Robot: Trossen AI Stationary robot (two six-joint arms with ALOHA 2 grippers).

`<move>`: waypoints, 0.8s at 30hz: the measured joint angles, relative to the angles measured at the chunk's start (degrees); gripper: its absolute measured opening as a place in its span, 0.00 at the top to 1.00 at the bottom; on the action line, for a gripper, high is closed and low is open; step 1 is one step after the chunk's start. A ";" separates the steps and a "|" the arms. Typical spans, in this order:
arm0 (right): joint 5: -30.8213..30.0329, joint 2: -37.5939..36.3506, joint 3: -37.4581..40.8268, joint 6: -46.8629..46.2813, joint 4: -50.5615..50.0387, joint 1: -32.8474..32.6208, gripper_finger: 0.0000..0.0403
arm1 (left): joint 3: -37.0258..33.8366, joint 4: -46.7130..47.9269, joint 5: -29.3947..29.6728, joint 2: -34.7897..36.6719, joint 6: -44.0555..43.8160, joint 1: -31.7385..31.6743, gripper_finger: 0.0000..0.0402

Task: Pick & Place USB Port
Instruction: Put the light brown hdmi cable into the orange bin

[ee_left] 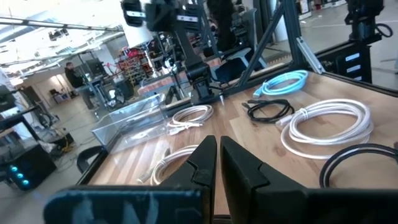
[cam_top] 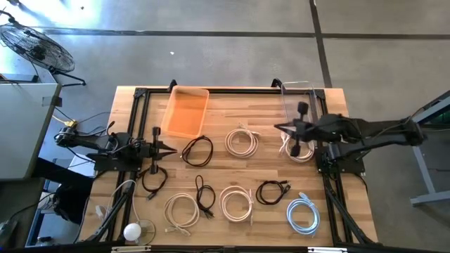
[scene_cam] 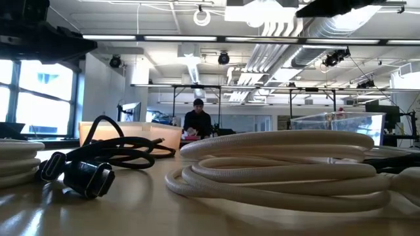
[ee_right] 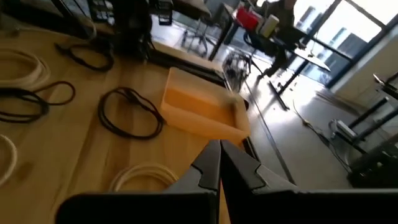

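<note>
At the table's left edge the left gripper (cam_top: 156, 149) hovers well above the table with its fingers pressed together, holding nothing, probably waiting. Just beyond it sits an orange bin (cam_top: 185, 111), likely the drop-off spot. Coiled cables spread across the wooden table (cam_top: 225, 119): several black cables (cam_top: 197, 150), white ones, and a pale blue one (cam_top: 303, 213) toward the right. The right gripper (cam_top: 301, 130), fingers also closed and empty, hangs over a white cable (cam_top: 301, 150) beside a clear bin (cam_top: 299, 102), seemingly lining up a pick.
</note>
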State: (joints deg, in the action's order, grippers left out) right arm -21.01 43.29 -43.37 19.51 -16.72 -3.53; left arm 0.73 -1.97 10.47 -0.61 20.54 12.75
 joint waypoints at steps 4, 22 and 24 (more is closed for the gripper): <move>-0.52 7.12 -6.40 0.19 -1.91 0.02 1.00 | 0.00 0.08 -1.04 0.00 0.19 0.00 0.95; -15.85 23.97 -18.06 -24.47 -27.14 -2.10 0.54 | 2.07 4.60 0.07 -0.02 3.40 0.00 0.95; -15.48 23.95 -18.16 -31.72 -32.14 -2.48 0.49 | 2.19 5.12 -0.61 -0.02 3.40 0.00 0.95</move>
State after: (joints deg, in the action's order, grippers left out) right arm -36.49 67.24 -61.54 -12.21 -48.86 -6.01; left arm 2.92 3.15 9.86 -0.62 23.94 12.75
